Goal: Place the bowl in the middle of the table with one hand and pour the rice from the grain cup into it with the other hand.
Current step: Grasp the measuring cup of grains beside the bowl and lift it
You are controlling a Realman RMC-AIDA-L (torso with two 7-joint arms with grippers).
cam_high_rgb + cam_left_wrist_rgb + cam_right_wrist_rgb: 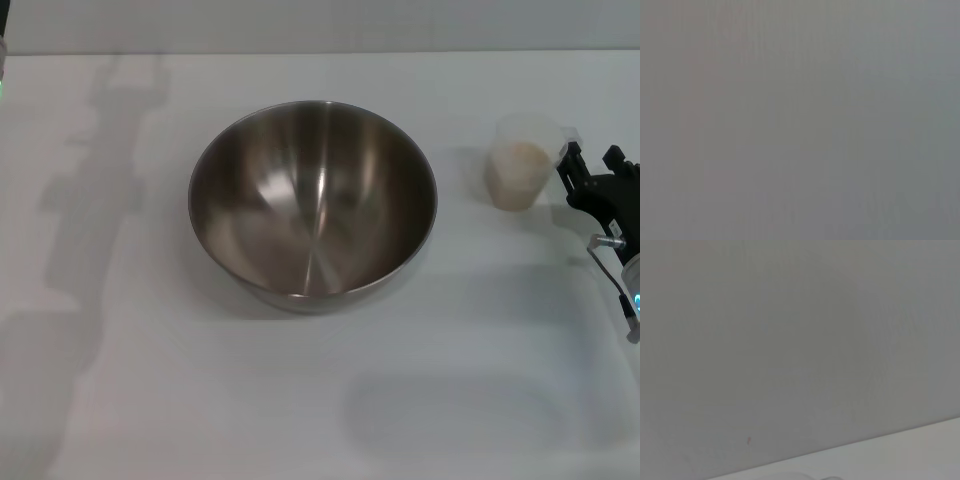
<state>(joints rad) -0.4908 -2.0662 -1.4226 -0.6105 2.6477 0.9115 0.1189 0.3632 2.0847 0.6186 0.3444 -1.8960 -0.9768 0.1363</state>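
Note:
The steel bowl point(312, 200) stands upright in the middle of the white table point(150, 380) and looks empty. The clear grain cup point(520, 160) stands to its right, apart from it, with pale rice point(517, 168) filling its lower part. My right gripper point(592, 165) is at the right edge of the head view, just right of the cup. Its two black fingers point(571, 165) stand apart with nothing between them. The left gripper is out of view. The left wrist view shows only plain grey.
The arms' shadows fall on the table's left side point(90, 180). The table's far edge meets a pale wall point(320, 25). The right wrist view shows that wall point(790, 340) and a strip of table point(900, 455).

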